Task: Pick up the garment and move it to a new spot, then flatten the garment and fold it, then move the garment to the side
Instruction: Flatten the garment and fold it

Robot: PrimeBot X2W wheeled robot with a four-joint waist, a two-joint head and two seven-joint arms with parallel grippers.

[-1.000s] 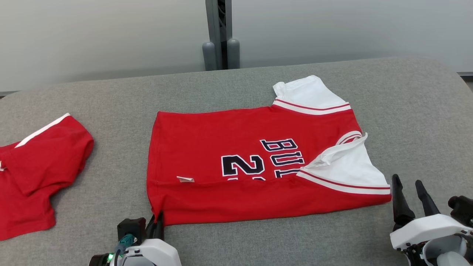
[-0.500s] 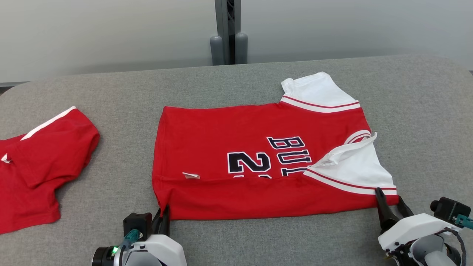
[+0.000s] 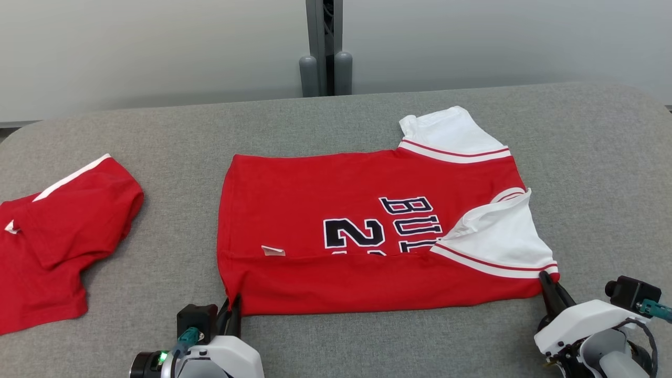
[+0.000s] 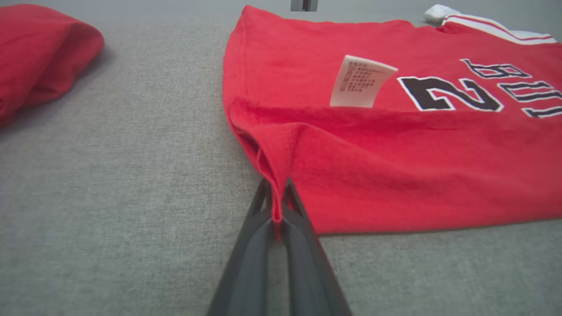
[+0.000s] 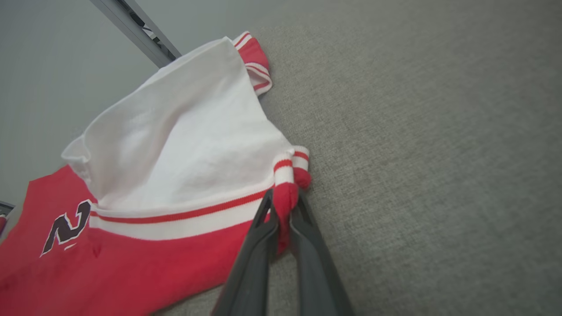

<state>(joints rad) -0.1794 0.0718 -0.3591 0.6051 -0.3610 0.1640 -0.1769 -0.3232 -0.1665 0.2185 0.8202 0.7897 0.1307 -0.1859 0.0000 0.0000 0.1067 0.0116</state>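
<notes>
A red jersey (image 3: 367, 236) with white sleeves and dark lettering lies spread on the grey table, its near edge folded over. My left gripper (image 3: 232, 307) is shut on the jersey's near left corner; in the left wrist view the red cloth (image 4: 281, 175) is pinched between the dark fingers (image 4: 250, 259), with a white care label (image 4: 360, 81) just beyond the fold. At the near right corner my right gripper (image 3: 546, 283) is shut on the sleeve hem, and the right wrist view has the red and white cuff (image 5: 287, 175) clamped in my right gripper (image 5: 283, 206).
A second red garment (image 3: 58, 236) with a white stripe lies at the table's left edge, apart from the jersey. A grey post (image 3: 325, 47) stands behind the table's far edge. Bare grey table surface (image 3: 604, 173) lies to the right and in front.
My right gripper moved down and left from open beside the jersey onto the sleeve corner and shut on it. The left gripper kept its hold. The camera shifted slightly.
</notes>
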